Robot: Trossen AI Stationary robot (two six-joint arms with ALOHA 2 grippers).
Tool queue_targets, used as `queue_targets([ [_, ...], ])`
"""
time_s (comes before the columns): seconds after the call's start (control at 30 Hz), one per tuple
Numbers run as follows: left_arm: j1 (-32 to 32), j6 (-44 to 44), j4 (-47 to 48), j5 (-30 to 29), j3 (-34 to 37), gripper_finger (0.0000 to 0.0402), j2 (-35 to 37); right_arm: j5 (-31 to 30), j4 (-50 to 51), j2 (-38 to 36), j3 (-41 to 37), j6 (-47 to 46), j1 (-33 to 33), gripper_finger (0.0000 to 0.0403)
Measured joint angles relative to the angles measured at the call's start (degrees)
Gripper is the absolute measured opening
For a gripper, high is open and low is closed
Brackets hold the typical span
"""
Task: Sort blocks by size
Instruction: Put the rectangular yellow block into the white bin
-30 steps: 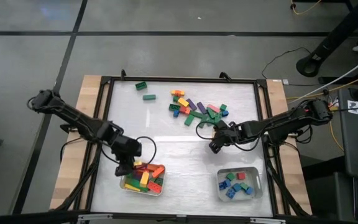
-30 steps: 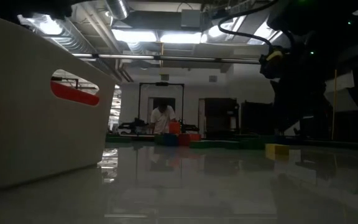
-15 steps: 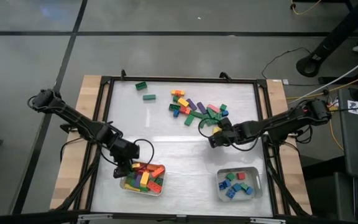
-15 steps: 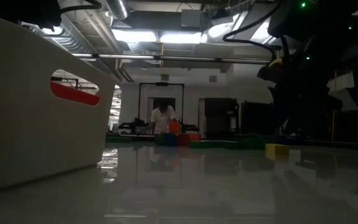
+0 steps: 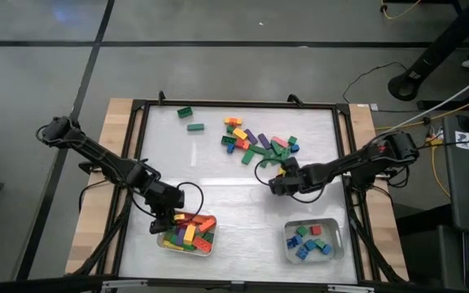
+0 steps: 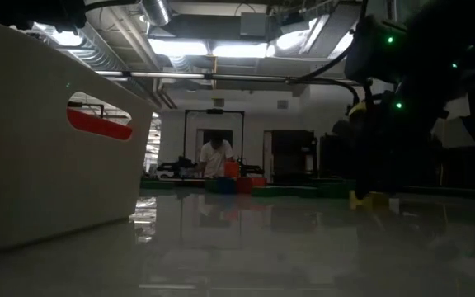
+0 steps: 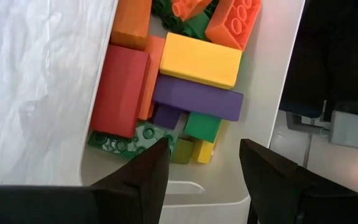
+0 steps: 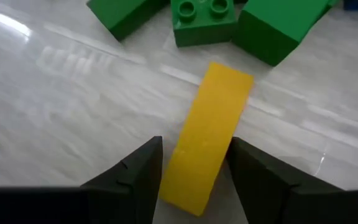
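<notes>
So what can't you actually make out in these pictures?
- Left tray, high view: the left end effector covers part of it.
- Yellow block, right wrist view: near end runs between the right end effector fingers; grip unclear.
- Small-block tray, high view: blocks too small to count.
- Low view: right arm only a dark silhouette.

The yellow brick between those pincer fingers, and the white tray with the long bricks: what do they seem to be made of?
The yellow brick looks like painted wood: flat even colour, crisp edges, soft sheen. It lies between the right pincer's open fingers. The white tray under the left pincer seems plastic, smooth and matte with rounded corners, though that is less sure.
</notes>
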State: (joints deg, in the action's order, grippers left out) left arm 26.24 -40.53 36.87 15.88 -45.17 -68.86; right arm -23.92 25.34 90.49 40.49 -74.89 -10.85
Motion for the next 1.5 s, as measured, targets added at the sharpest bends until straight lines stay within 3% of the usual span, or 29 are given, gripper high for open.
queue_targets([
  [0.17, 0.0, 0.0, -0.1, 0.0, 0.0, 0.0182, 0.0, 0.0, 0.0, 1.2, 0.1, 0.3, 0.0, 0.0183],
  [0.4, 0.0, 0.0, -0.3, 0.0, 0.0, 0.0182, 0.0, 1.0, 0.1, 1.3, 0.1, 3.3, 0.0, 0.0098],
  [0.53, 0.0, 0.3, -1.0, -0.2, 0.0, 0.0182, 0.0, 1.9, -1.7, 0.9, 0.0, 4.8, 0.1, 0.0096],
  [0.67, -0.1, 2.3, -4.2, -1.2, 0.0, 0.0182, 0.0, 5.9, -2.4, 0.9, 2.2, 7.6, 0.1, 0.0096],
  [0.77, -0.1, 3.8, -5.9, -2.2, 0.0, 0.0182, 0.0, 13.0, -5.4, 1.0, 5.3, 11.9, 0.0, 0.0096],
  [0.87, -0.1, 4.6, -6.4, -3.7, 0.0, 0.0182, 0.0, 19.2, -12.6, 0.9, 7.3, 17.7, -0.1, 0.0096],
  [1.03, -0.2, 4.9, -6.2, -9.3, 0.0, 0.0182, 0.0, 25.7, -33.9, 0.9, 8.5, 24.5, 0.0, 0.0096],
  [1.37, -6.9, 9.0, -5.9, -19.1, 0.0, 0.0182, 0.3, 25.4, -62.9, 6.7, 8.6, 35.7, 0.0, 0.0098],
  [1.5, -12.4, 12.4, -5.7, -21.5, 0.0, 0.0182, 0.5, 28.3, -66.2, 12.7, 11.9, 36.6, -0.1, 0.0098],
])
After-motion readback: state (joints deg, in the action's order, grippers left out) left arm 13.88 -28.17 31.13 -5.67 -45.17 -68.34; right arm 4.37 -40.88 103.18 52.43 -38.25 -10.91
